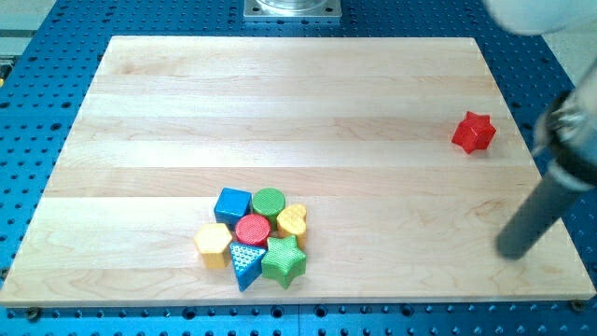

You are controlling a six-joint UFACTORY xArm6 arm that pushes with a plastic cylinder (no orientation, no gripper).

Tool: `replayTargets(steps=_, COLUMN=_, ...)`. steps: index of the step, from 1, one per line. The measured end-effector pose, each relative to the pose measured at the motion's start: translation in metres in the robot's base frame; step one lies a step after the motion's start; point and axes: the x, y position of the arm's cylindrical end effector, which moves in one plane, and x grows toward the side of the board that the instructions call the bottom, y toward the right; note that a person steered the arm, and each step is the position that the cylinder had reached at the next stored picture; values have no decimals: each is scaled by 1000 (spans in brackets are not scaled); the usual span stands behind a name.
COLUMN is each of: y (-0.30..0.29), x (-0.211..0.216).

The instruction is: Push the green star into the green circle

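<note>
The arm enters from the view's upper right, blurred and pale at the corner. Its dark rod slants down toward the view's left, and my tip (pixel 512 252) rests low on the surface's right side, touching nothing.

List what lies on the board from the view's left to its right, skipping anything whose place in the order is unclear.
yellow hexagon → green star → red star → my tip

No legible text or markings.
</note>
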Motion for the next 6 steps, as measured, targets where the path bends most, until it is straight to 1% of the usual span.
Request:
replayTargets(steps=1, y=-83, x=24)
replayTargets(steps=2, y=-159, x=30)
replayTargets(steps=3, y=-184, x=29)
replayTargets(steps=4, y=-237, x=30)
replayTargets(steps=6, y=-245, x=29)
